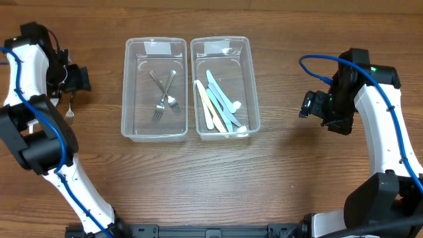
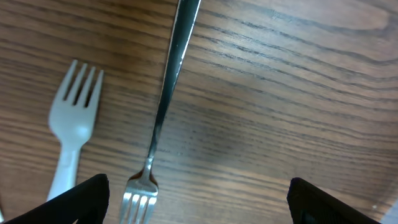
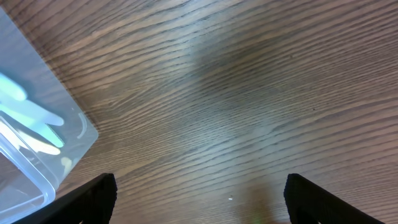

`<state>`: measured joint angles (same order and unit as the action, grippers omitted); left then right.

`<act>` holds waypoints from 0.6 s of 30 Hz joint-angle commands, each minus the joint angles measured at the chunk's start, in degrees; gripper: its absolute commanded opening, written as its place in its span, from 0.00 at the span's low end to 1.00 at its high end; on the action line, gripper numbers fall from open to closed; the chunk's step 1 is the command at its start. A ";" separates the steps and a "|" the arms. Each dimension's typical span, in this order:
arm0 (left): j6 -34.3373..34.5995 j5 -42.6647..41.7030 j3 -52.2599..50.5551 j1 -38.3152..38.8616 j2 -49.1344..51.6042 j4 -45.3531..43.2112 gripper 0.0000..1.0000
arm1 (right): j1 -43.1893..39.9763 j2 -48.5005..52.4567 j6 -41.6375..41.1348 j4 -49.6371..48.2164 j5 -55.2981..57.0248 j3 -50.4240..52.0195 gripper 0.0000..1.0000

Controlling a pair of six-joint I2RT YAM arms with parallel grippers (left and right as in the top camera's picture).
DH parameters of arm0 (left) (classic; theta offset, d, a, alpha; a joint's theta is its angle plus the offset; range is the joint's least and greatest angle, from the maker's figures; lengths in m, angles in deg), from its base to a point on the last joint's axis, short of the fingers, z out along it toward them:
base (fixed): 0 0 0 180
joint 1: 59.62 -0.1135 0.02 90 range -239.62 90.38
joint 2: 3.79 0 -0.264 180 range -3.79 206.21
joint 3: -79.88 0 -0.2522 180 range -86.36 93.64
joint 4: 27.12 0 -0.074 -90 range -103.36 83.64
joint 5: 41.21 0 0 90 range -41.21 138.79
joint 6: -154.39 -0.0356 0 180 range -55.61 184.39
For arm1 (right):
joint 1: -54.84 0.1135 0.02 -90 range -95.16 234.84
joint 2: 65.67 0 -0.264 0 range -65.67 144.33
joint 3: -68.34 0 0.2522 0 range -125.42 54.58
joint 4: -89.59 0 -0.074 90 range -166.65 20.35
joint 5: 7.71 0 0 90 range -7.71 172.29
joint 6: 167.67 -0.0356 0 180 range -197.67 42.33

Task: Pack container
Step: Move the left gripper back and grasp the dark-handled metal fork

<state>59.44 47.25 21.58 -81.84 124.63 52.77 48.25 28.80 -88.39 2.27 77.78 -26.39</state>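
Observation:
Two clear containers stand side by side in the overhead view. The left container point(image 1: 124, 86) holds two metal forks point(image 1: 164, 98). The right container point(image 1: 254, 86) holds several blue and cream plastic utensils point(image 1: 218, 106). In the left wrist view a metal fork point(image 2: 163, 112) lies flat on the wood, with a white plastic fork point(image 2: 73, 127) beside it. My left gripper point(image 2: 198, 200) is open just above them; the metal fork's tines lie between the fingers, near the left one, untouched. Right of the containers, my right gripper point(image 3: 200, 198) hangs open over bare wood.
The corner of the right container point(image 3: 43, 146) shows at the left of the right wrist view, with pale utensils inside. From overhead, the white plastic fork point(image 1: 69, 107) lies at the far left of the table, just below the left arm's wrist.

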 commanded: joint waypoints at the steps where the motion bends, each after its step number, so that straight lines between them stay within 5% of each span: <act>1: -1.49 0.24 -0.22 0.00 3.10 -0.22 0.92 | 0.20 -0.72 0.33 -0.26 -0.26 -0.02 0.89; 18: -1.51 0.24 -0.22 0.00 6.27 -1.66 0.97 | 0.20 -0.72 0.33 -0.42 -0.26 -0.02 0.89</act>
<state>59.39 47.34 21.56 -81.84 129.52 51.28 48.25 28.80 -88.30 2.03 77.78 -26.39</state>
